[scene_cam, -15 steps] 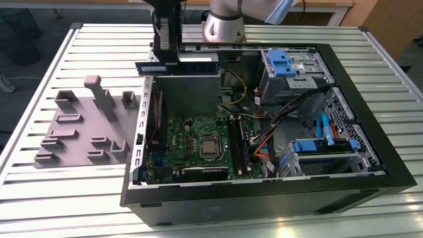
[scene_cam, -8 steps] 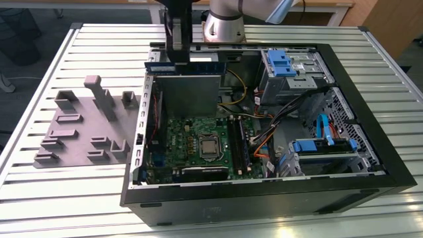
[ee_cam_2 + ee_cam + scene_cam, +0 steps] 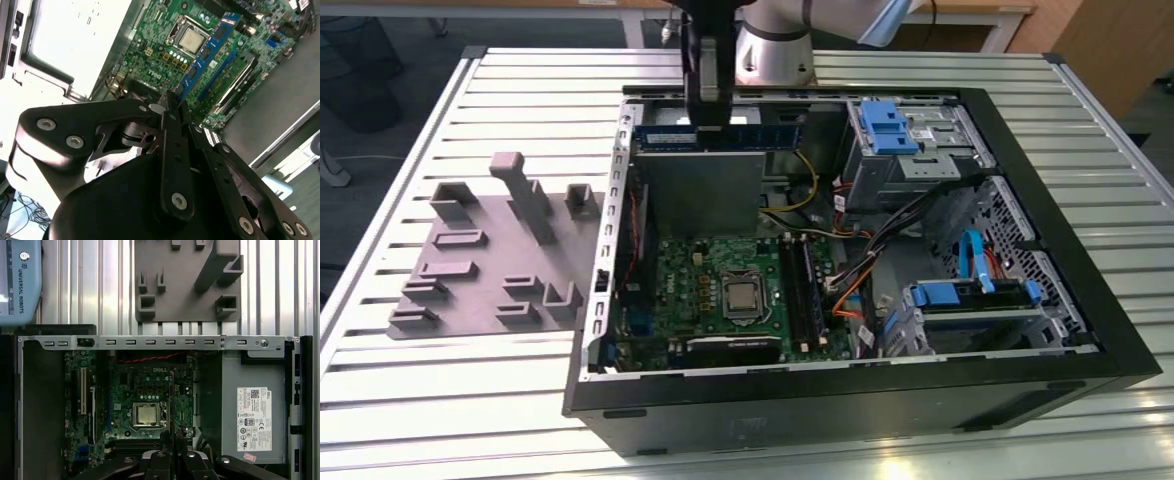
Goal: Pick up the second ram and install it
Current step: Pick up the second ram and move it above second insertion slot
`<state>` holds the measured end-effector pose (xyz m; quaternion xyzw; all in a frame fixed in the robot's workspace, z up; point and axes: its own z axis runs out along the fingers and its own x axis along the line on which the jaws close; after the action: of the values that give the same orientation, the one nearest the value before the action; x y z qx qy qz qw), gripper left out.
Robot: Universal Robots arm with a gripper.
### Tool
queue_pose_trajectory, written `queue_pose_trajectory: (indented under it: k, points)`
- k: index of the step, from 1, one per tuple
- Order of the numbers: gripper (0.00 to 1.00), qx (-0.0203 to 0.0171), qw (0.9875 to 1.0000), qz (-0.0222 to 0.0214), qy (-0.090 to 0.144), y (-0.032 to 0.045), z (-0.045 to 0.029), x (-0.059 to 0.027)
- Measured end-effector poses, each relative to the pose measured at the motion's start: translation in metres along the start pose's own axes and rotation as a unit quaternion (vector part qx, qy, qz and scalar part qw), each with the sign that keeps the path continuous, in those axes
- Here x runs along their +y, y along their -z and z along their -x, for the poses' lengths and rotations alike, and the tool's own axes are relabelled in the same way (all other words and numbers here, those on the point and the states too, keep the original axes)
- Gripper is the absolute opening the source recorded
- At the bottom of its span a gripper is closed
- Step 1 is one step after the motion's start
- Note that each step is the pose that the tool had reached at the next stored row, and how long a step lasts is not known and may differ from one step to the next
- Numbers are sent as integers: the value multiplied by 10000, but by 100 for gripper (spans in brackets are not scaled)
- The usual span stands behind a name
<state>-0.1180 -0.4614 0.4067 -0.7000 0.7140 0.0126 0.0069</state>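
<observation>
Second ram, one blue stick, is clamped between the gripper's fingers, above the motherboard in one open black case. Below it run black memory slots, perhaps empty. Beyond the case, one grey fixture plate lies on a ribbed metal table; a white label marks the power supply.

Exterior view overlooks case; both wrist views, seemingly overhead, share motherboard.

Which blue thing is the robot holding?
The long, thin blue memory stick, pinched in the gripper above the open computer case. The other blue things are chunky plastic drive brackets fixed inside the case, on the exterior view's right.
</observation>
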Motion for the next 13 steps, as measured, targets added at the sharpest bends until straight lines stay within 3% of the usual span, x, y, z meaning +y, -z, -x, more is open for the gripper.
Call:
queue_pose_trajectory:
  k: [13]
  points:
    - [14, 0, 10000, 0, 0, 0, 7, -327]
